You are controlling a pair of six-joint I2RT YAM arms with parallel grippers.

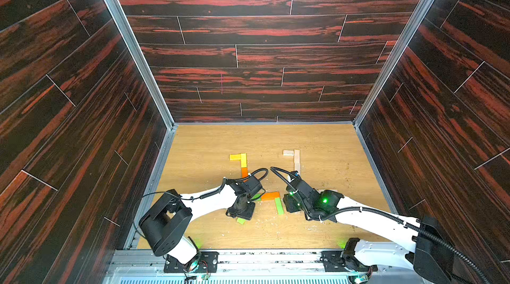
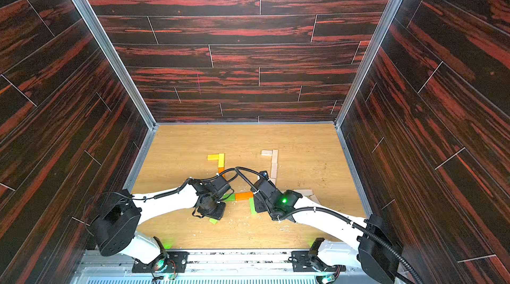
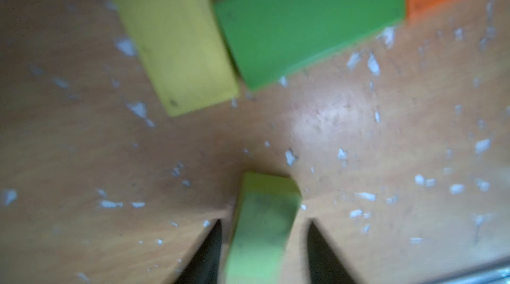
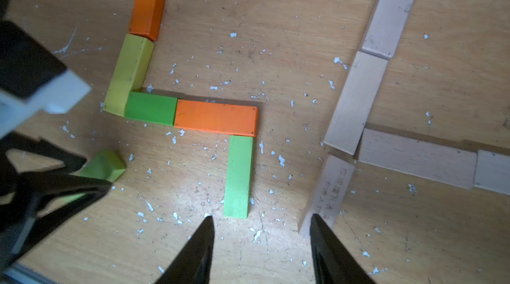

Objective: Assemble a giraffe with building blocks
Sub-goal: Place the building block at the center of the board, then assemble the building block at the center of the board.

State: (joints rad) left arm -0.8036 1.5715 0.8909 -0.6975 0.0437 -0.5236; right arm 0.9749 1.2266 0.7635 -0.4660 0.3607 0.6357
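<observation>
A loose green block [image 3: 262, 227] lies flat on the table [image 1: 317, 136], near and left of the coloured planks [image 4: 216, 120]. These are laid end to end in a stepped line of orange, yellow, green and orange, ending in a green leg [image 4: 238, 176]. The left wrist view shows what the arm hides in the top views: the left gripper [image 3: 265, 222] straddles this block with its jaws parted and bare table showing between block and finger, so nothing is gripped. In both top views only the near end of the loose green block [image 1: 241, 220] peeks out. The right gripper [image 4: 262, 216] hangs open over bare table, between the green leg and a pale plank [image 4: 328, 189]. Only the right wrist view makes out that plank's printed characters. The top views alone show the far ends, where a yellow block [image 1: 235, 157] and a pale block [image 1: 288, 153] are set crosswise.
</observation>
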